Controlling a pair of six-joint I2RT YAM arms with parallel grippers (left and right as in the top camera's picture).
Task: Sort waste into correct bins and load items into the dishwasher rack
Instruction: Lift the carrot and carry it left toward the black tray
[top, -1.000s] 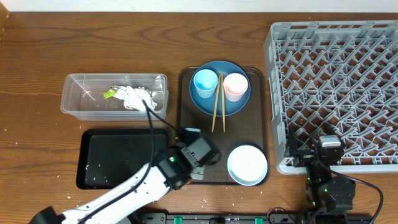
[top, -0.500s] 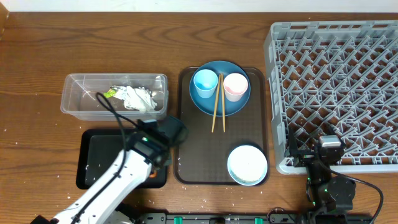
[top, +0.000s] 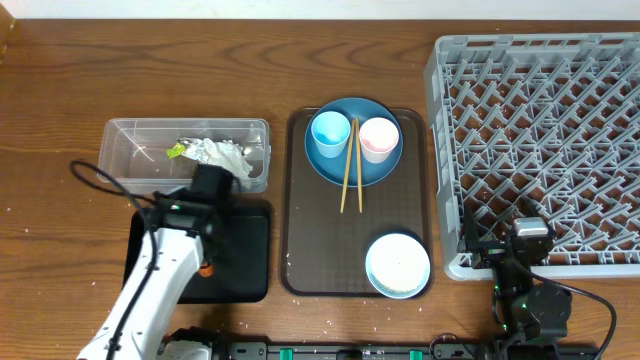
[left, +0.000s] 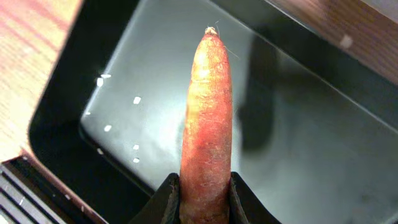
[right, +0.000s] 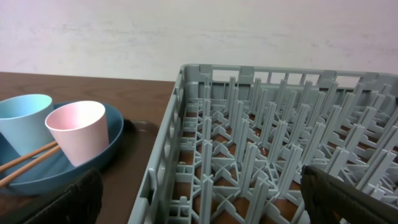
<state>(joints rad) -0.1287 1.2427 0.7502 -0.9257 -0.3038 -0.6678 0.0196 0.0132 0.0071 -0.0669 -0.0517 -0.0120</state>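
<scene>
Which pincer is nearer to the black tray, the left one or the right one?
Left. The left pincer hangs over the black tray, gripping a carrot. The right pincer sits far to the right, by the grey rack's near corner.

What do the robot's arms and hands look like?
The left arm is white with black joints and a looping black cable. The right arm is black with small green lights. The left hand and right hand have dark fingers.
</scene>
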